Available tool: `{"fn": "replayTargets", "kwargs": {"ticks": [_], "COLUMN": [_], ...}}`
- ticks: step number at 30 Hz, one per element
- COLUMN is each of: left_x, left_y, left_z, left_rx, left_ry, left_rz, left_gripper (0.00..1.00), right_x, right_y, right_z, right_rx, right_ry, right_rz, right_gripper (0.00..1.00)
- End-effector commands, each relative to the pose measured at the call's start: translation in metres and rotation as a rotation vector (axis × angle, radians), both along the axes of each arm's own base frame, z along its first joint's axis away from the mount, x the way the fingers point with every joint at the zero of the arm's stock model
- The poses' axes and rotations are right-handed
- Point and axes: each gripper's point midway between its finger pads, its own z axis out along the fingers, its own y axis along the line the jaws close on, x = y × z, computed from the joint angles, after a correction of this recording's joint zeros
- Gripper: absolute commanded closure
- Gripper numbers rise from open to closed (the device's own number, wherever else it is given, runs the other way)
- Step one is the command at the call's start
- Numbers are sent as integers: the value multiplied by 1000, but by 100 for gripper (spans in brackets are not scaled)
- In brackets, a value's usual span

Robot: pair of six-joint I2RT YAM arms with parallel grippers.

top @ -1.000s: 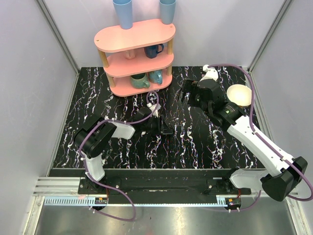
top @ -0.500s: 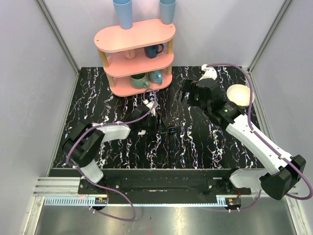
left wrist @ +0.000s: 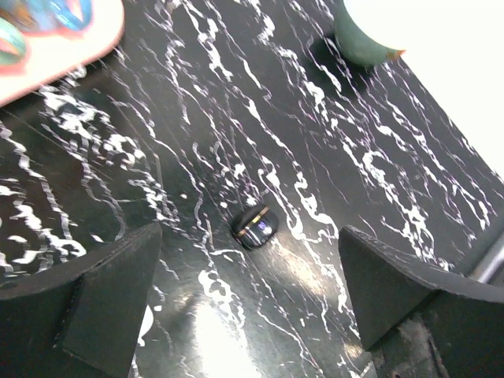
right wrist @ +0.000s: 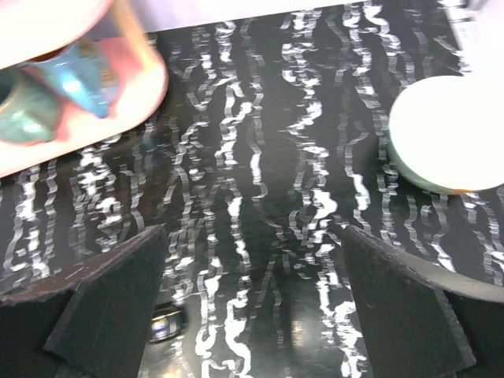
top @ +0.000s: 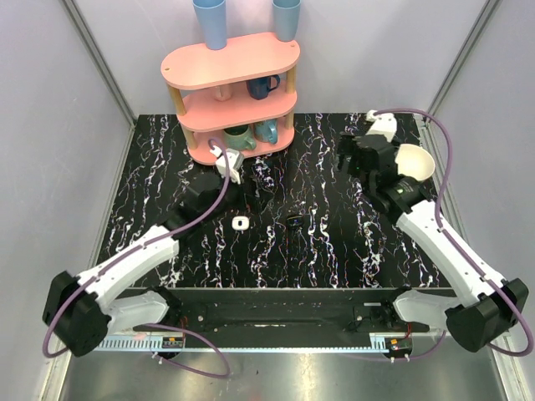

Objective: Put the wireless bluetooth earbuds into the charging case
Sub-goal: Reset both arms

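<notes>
The bench is bounded by pale walls on the left, right and far sides, and by the arm rail along its near edge. The far left part is taken up by a pink shelf with mugs on its tiers. The two blue cups on its top are cut off by the frame. A white bowl is set close to the right edge. Open surface is left across the middle and near part of the bench.

There the charging case, a small dark lump, is seen lying alone; its lid is shut. The earbuds are not seen; another object shows as one small bright white patch to the left of the case and apart from it. Whether both pieces lie in the case cannot be told.

The left gripper is held with its fingers spread wide, gripping nothing, between the shelf and the white patch. The right gripper is likewise spread and empty, just left of the bowl. In the right wrist view the case is seen blurred at the edge of one finger.
</notes>
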Motion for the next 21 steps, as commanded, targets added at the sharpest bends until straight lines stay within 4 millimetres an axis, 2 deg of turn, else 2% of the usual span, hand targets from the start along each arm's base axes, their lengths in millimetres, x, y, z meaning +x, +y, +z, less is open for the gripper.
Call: {"fn": "replayTargets", "kwargs": {"ticks": [1, 3, 4, 5, 7, 8, 11, 17, 21], "left_x": [8, 10, 9, 8, 6, 5, 7, 9, 11], "left_y": [42, 54, 58, 60, 65, 67, 75, 90, 101], "left_z": [23, 45, 44, 53, 59, 61, 59, 60, 58], "left_rx": [119, 119, 120, 112, 108, 107, 102, 104, 124], "left_ry": [-131, -157, -139, -148, -157, -163, -161, -170, -174], "left_rz": [141, 198, 218, 227, 241, 251, 295, 378, 436], "left_gripper": [1, 1, 1, 1, 1, 1, 1, 1, 1], "right_x": [5, 12, 15, 23, 26, 28, 29, 28, 27], "right_y": [-52, -73, -82, -88, -89, -79, -62, -54, -42], "right_z": [6, -18, -27, -48, -62, -72, -84, -91, -102], "right_rx": [-107, -128, -116, -61, 41, 87, 125, 137, 157], "right_ry": [-32, 59, 97, 177, 248, 283, 313, 317, 293], "right_rz": [-103, -167, -191, -165, -144, -90, 8, 63, 136], "right_gripper": [0, 0, 0, 0, 0, 0, 0, 0, 0]}}
